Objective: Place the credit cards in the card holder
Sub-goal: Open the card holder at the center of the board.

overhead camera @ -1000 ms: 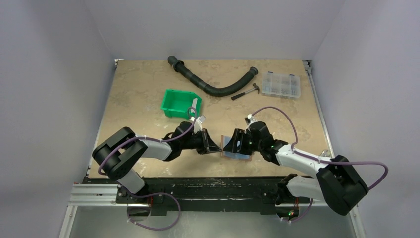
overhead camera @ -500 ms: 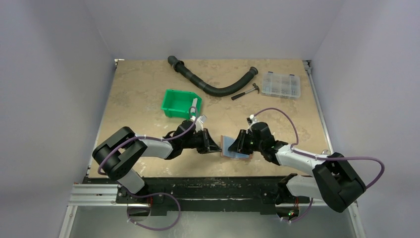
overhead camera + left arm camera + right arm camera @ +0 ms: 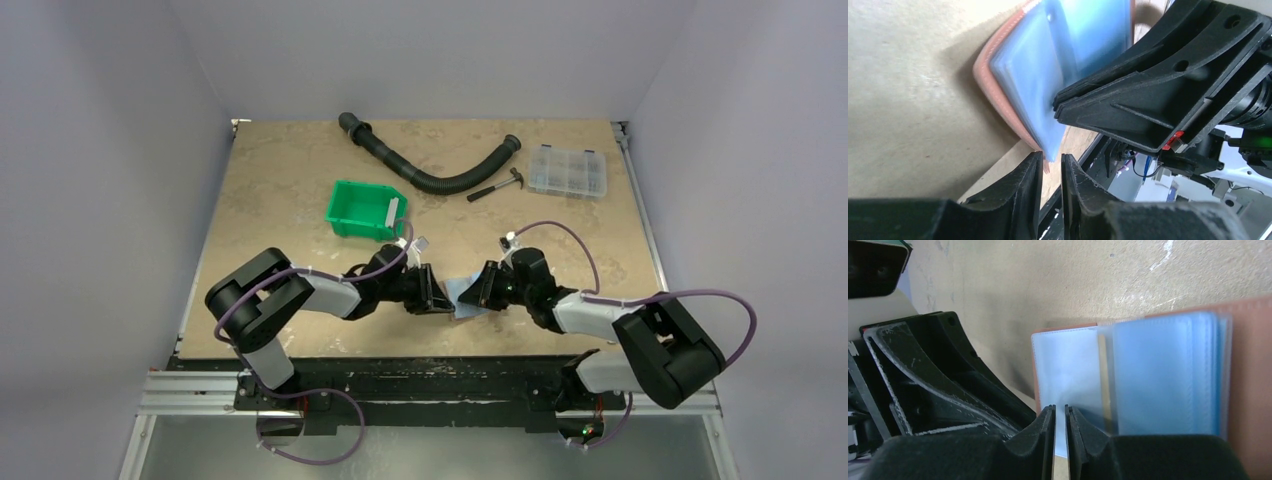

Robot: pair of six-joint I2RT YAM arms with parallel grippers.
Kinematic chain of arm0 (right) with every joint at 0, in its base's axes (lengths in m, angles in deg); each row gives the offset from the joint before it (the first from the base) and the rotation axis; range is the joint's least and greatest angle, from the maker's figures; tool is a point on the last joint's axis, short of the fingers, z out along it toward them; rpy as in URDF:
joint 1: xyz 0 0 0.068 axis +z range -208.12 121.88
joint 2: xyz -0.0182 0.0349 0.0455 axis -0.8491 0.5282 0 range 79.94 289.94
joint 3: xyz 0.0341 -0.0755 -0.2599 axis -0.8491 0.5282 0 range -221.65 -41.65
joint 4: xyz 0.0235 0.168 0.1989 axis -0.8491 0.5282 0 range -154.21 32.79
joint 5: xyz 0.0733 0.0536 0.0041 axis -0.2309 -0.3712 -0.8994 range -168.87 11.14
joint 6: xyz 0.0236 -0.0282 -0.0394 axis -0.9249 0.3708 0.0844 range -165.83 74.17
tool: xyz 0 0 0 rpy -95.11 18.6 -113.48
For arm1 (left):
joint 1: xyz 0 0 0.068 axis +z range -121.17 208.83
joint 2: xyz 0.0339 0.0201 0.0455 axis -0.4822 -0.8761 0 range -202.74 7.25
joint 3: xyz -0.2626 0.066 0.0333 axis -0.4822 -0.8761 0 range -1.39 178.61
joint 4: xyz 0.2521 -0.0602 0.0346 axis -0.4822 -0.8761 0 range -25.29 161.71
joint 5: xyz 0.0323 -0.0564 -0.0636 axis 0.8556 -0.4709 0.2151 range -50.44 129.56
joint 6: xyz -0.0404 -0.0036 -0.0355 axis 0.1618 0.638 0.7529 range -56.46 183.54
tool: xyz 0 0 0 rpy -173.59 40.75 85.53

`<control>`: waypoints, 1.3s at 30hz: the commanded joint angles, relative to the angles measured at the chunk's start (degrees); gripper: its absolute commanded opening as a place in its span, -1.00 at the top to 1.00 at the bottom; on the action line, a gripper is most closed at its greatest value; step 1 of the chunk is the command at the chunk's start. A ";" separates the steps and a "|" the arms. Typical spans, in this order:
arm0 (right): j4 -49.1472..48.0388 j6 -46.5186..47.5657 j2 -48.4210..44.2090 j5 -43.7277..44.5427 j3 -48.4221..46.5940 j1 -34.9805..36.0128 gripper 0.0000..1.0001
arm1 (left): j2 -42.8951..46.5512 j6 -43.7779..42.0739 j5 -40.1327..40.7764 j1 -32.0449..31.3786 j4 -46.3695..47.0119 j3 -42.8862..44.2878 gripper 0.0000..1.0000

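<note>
card holder (image 3: 1248,365): open, reddish-brown leather; glossy blue-clear sleeves (image 3: 1158,375);
left gripper (image 3: 1052,160): slightly open at its corner;
right gripper (image 3: 1059,412): clamped on one sleeve

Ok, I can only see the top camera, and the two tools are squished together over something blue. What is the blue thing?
Observer: The right wrist camera shows the card holder lying open. The blue is its plastic sleeves.
Operator: Is the right one holding it?
Observer: Yes. In the left wrist camera, the right tool is shut on the edge of one sleeve.
Operator: Where's the yellow card?
Observer: The right wrist camera shows a thin yellow-gold strip between the sleeves. It is probably that card, but only its edge shows.
</note>
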 commanded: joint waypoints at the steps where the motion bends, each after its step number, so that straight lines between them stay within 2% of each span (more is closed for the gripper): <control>1: 0.05 -0.24 -0.85 -1.78 1.32 0.64 0.58 | -0.17 -1.38 2.02 -1.91 1.58 4.13 0.51; 6: 5.59 1.51 -3.71 -0.01 -0.54 0.60 0.58 | 2.77 -5.29 7.11 -2.03 -9.37 5.79 0.48; 10: 15.04 4.61 -7.49 3.96 -3.92 0.64 0.53 | 6.54 -7.04 10.39 -2.01 -16.11 5.20 0.30; 13: 20.26 5.55 -9.69 6.54 -6.73 0.56 0.45 | 7.51 -6.64 10.83 -2.01 -17.20 4.49 0.16; 16: 21.18 6.03 -9.48 7.43 -8.35 0.33 0.41 | 6.65 -5.60 10.11 -2.01 -14.85 3.80 0.06; 20: 19.69 6.73 -4.58 7.94 -8.41 -1.03 0.44 | 2.82 -3.73 9.07 -1.94 -10.01 3.28 -0.03; 24: 17.00 5.31 0.98 8.24 -6.28 -3.40 0.69 | -1.34 0.29 6.64 -1.99 -1.49 1.50 -0.05; 28: 13.80 3.91 5.26 6.08 -4.16 -5.20 0.84 | -5.33 2.99 4.53 -1.93 6.77 -0.01 -0.05; 30: 12.08 2.90 6.88 4.48 -3.51 -5.49 0.91 | -6.54 3.78 4.07 -1.94 10.96 -0.78 0.03; 33: 9.25 1.83 8.06 1.92 -2.57 -5.69 0.94 | -7.35 3.26 4.12 -1.92 12.54 -0.62 0.21; 39: 9.08 2.63 7.31 1.11 -2.62 -5.61 0.93 | -3.64 -0.74 7.63 -2.02 7.00 0.36 0.79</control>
